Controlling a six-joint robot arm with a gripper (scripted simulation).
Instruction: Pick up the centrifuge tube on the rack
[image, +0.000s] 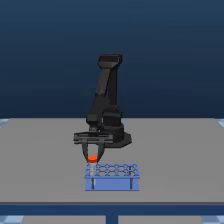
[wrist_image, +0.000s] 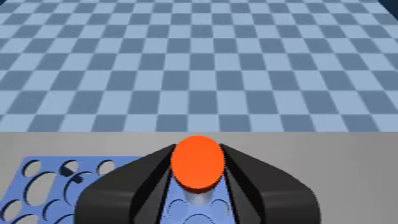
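The centrifuge tube (image: 92, 160), low in the frame, is gripped by the tool (image: 92, 158); a straight vertical lift from the rack (image: 112, 183) is advised.

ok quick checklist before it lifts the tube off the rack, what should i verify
1. Gripper down at the centrifuge tube: ok, the fingertips sit level with the orange cap in the exterior view.
2. Cap between the fingers: ok, the wrist view shows a black finger on each side of the cap.
3. Firm grip on the tube: cannot tell, the fingers look tight to the cap but contact is not clear.
4. Tube still seated in the rack: ok, the tube body runs down into the rack under the cap.
5. Rack flat on the table: ok.
6. Space above clear for the lift: ok.
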